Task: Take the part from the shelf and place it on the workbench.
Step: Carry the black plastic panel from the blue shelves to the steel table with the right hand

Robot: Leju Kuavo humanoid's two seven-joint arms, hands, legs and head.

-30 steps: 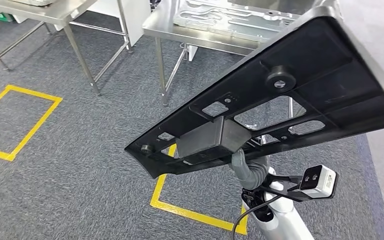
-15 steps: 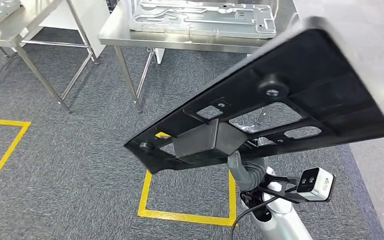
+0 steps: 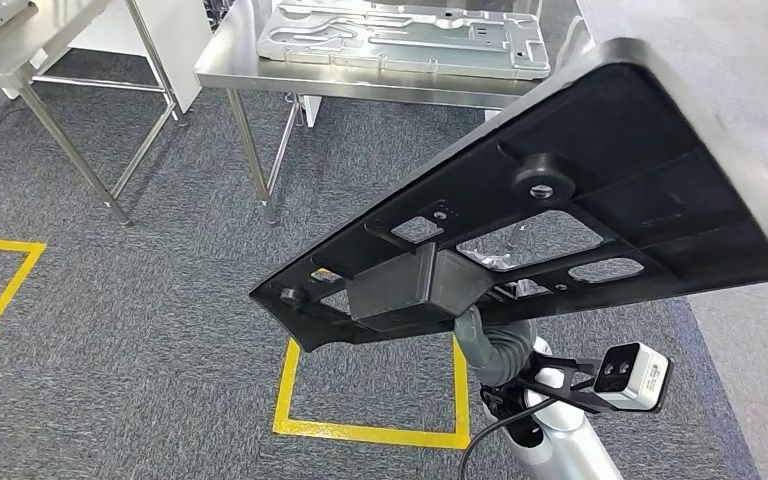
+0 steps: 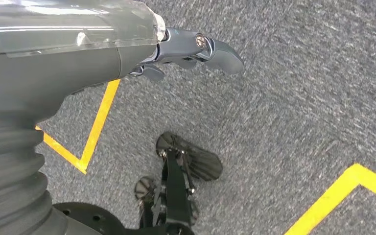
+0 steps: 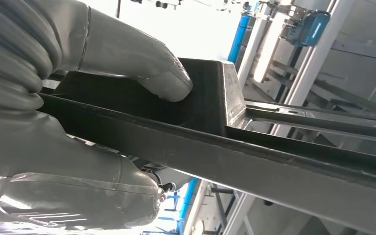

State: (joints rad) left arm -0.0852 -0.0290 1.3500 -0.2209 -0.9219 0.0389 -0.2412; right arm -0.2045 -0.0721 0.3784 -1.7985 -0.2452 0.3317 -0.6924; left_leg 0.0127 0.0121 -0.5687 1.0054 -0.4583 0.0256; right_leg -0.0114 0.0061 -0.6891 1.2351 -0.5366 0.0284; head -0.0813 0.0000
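Head view looks down on grey carpet (image 3: 140, 330) marked with yellow tape squares (image 3: 370, 432). Ahead of me stands a steel counter (image 3: 360, 82) on thin legs, carrying a flat silver plate (image 3: 405, 38) with stamped channels; a second steel counter (image 3: 20, 60) sits off to my left. My right hand (image 5: 78, 122) is clamped on the part (image 3: 560, 200), a long black panel with cut-outs and a round boss, held tilted in the air above the carpet, near the counter but not on it. Right wrist view shows my thumb (image 5: 142, 63) pressed on the panel's boxy block, the rest of the hand under its edge. My left hand (image 4: 191, 49) hangs over the carpet holding nothing, its fingers open and nearly straight.
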